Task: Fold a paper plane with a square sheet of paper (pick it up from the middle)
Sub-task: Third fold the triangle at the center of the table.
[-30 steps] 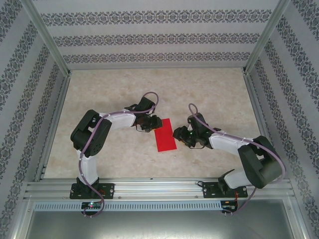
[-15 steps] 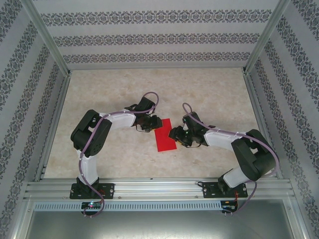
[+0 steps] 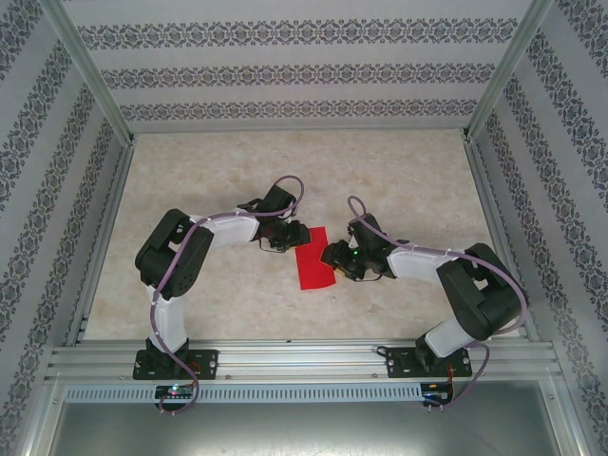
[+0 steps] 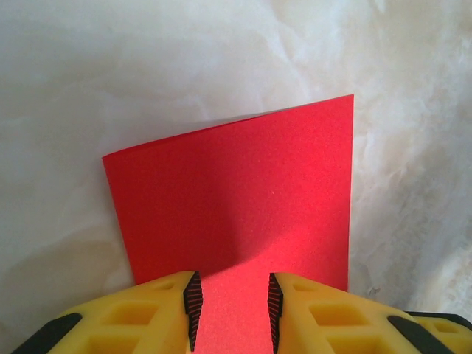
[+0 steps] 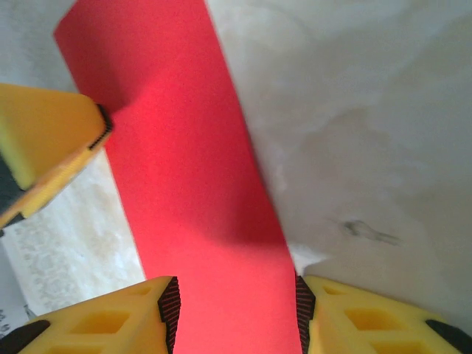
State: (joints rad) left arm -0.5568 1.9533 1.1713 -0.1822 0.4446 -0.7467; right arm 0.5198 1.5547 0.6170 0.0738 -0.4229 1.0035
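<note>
The square sheet of paper (image 3: 314, 259) lies on the table as a narrow red rectangle, doubled over with a second layer's edge showing at its far side (image 4: 236, 199). My left gripper (image 3: 291, 235) stands open over the sheet's far-left end, its yellow fingers (image 4: 166, 313) apart with red paper between them (image 4: 232, 310). My right gripper (image 3: 333, 255) is open at the sheet's right edge, its jaws straddling the strip's width (image 5: 236, 317). In the right wrist view the paper (image 5: 192, 169) runs away toward a left finger (image 5: 44, 140). No paper plane is in view.
The table is pale marbled stone (image 3: 218, 171), enclosed by patterned walls (image 3: 304, 71) and aluminium posts (image 3: 90, 71). The arm bases sit on a metal rail (image 3: 304, 361) at the near edge. A small dark mark (image 5: 369, 232) lies on the table right of the paper.
My right gripper has moved left, up to the paper's right edge, with its elbow swinging inward. The left arm and the paper have stayed put.
</note>
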